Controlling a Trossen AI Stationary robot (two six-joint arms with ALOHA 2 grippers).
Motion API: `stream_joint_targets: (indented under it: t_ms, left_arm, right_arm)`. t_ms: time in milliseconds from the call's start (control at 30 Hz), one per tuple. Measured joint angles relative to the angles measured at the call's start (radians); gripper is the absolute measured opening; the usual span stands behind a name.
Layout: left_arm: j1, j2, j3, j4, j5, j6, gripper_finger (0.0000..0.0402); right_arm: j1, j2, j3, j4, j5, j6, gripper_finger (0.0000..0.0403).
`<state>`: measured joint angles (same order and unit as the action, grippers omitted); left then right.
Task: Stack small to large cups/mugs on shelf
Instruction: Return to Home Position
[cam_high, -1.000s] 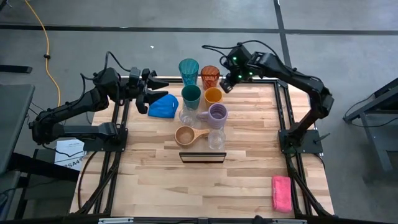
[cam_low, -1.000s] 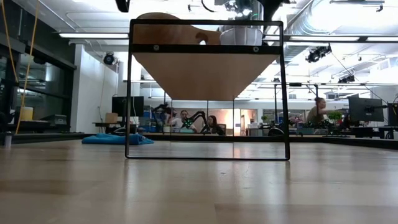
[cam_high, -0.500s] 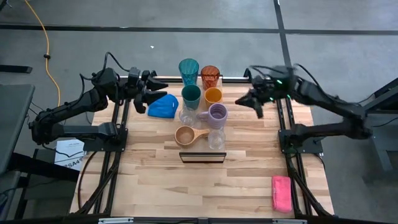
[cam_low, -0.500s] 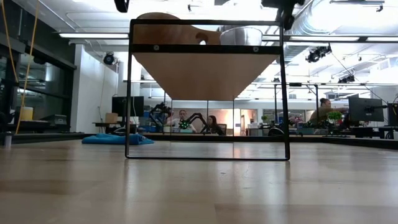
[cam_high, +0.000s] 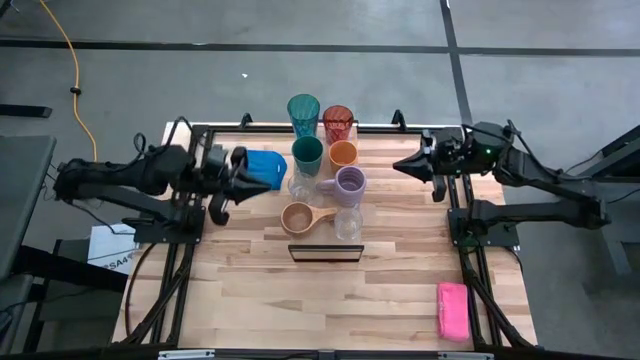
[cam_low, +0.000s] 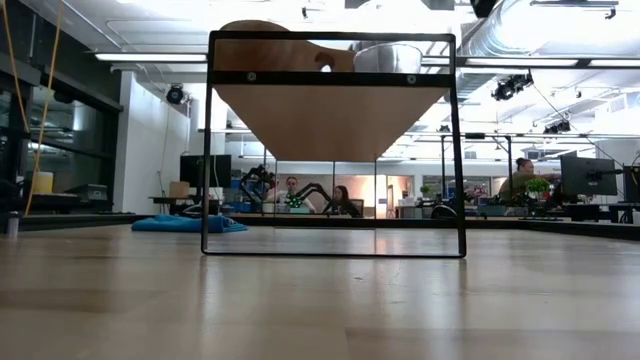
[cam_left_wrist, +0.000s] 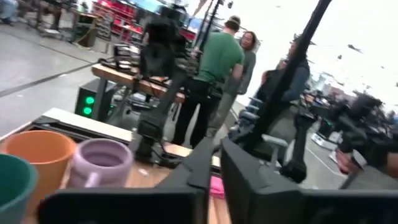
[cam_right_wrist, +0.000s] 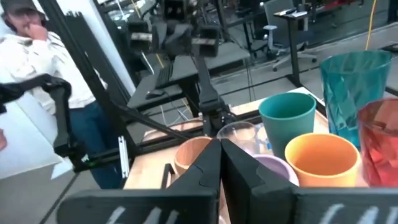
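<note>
My left hand (cam_high: 228, 182) and right hand (cam_high: 418, 166) hang empty, both pinched closed, at opposite desk (cam_high: 400, 290) edges. Between them the cups (cam_high: 307, 152) crowd the shelf (cam_high: 325, 253), with the orange cup (cam_high: 343, 153) and lavender mug (cam_high: 350, 183) on my right hand's side. I judge them light and rigid. The clear glass (cam_high: 347, 226) looks slippery and breakable: grip its wall below the rim.

The black-framed light-wood shelf (cam_high: 325, 251) carries 2 rows, upright: teal tumbler (cam_high: 303, 108), dark green cup (cam_high: 307, 152), clear glass (cam_high: 300, 186), tan mug (cam_high: 297, 217); red cup (cam_high: 338, 119), orange cup (cam_high: 343, 153), lavender mug (cam_high: 350, 182), second glass (cam_high: 347, 226).
</note>
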<state>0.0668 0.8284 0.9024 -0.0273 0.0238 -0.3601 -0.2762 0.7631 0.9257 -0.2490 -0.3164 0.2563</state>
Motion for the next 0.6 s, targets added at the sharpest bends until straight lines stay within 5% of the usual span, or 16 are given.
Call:
stream_joint_targets:
  t_ms: [267,600]
  left_arm:
    - [-0.188,-0.006,-0.075,0.040,-0.199,0.012,0.0003]
    - [-0.122,-0.056,-0.149,0.161,-0.101,0.005,0.0000]
  right_arm:
    - [0.002,0.002,0.010,0.001,-0.028,0.041,0.0000]
    - [0.002,0.002,0.010,-0.014,-0.032,0.038,0.0000]
